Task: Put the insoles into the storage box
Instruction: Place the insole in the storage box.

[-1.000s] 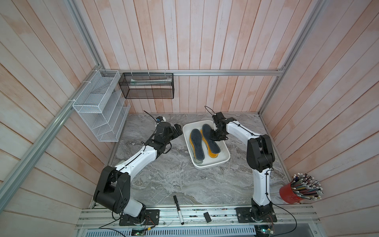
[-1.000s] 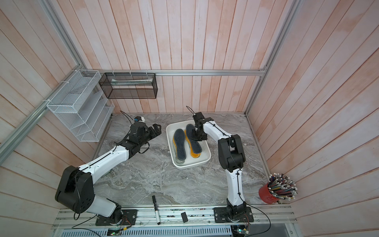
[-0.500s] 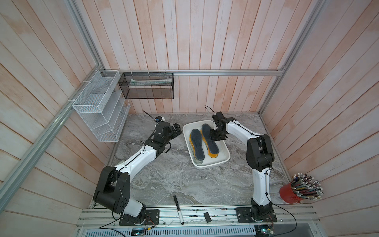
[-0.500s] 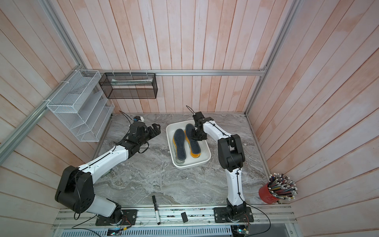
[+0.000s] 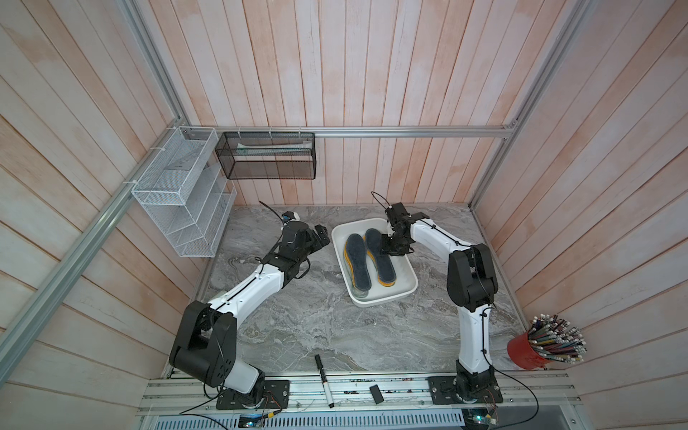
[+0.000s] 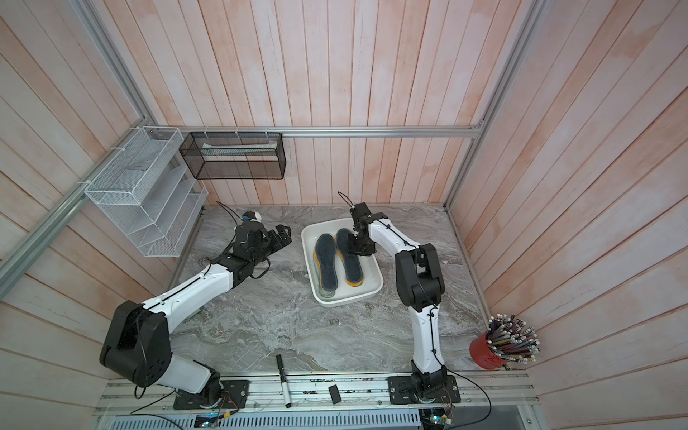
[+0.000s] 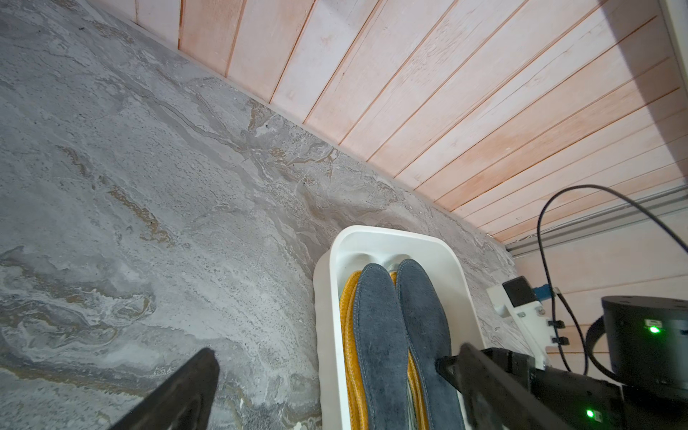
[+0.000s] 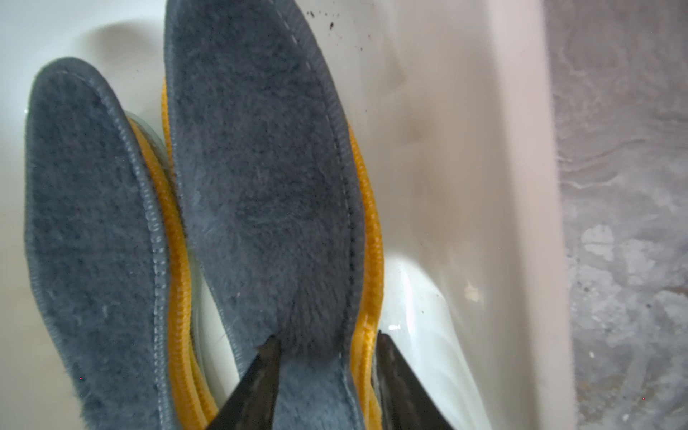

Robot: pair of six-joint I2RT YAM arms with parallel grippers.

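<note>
The right gripper [image 8: 327,337] had parted its fingers, straddling a dark grey insole [image 8: 260,186] in the storage box [image 8: 465,149] mid-frame; left gripper [image 5: 323,240] hovered wide open.

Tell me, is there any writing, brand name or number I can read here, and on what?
None can be read.
Marker pen on the front rail: any print is too small.
Pale packet in the black mesh basket: greenish marks, blurred.
Dark grey insoles and white storage box: no print shows.
</note>
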